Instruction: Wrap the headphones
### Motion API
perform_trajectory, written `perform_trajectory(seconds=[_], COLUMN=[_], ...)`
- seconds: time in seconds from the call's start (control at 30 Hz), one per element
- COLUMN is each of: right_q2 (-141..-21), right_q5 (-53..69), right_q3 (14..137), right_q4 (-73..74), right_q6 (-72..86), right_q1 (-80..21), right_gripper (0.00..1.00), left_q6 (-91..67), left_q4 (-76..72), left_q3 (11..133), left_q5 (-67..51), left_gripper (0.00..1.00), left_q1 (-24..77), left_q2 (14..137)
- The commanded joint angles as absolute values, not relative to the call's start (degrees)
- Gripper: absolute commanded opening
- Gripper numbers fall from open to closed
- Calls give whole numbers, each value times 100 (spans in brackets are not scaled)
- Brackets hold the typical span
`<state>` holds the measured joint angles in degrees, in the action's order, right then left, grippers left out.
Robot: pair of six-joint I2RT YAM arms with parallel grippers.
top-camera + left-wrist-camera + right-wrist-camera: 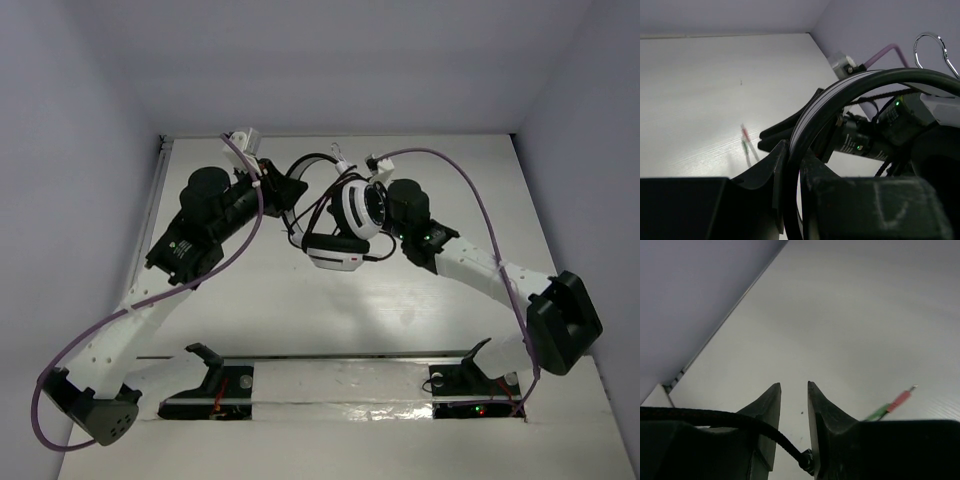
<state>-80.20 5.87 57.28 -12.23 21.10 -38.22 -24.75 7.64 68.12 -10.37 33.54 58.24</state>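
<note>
Headphones (352,222) white, no readable writing; headband (815,120) pinched in left claw (792,165).

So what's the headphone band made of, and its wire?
The headband looks like smooth, slightly glossy plastic, white with a dark edge: it catches light along its curve. The cable looks cloth-braided, black and matte with a rough woven texture, though that's a guess.

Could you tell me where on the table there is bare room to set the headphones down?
The widest bare stretch of the table lies in front of the headphones, between the two forearms and the slot at the near edge. The far right corner, behind the right gripper, is bare too. The far middle is crowded: the left gripper, the headband and the black cable bunch there.
</note>
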Motion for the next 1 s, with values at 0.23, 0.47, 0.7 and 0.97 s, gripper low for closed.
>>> perform_trajectory(seconds=[0.23,0.47,0.7,0.97], right_q2=[-8736,-9105,-9334,-9413], right_q5=[1995,2188,2276,2224], right_q3=[5212,5045,4755,4518], right_q4=[-3269,-3744,-4086,-4148], right_q6=[2944,3129,3287,3252], right_q1=[-3779,-3779,-3885,-3885], right_gripper=[39,42,43,39], left_q6=[-3199,-3410,-3437,-3480], left_q4=[36,-228,-158,-281], left_q3=[7550,7444,7611,7638], left_q5=[-414,-237,342,404], left_gripper=[0,0,0,0], left_q1=[3349,3349,3349,3349], left_q2=[5845,5889,5889,5976])
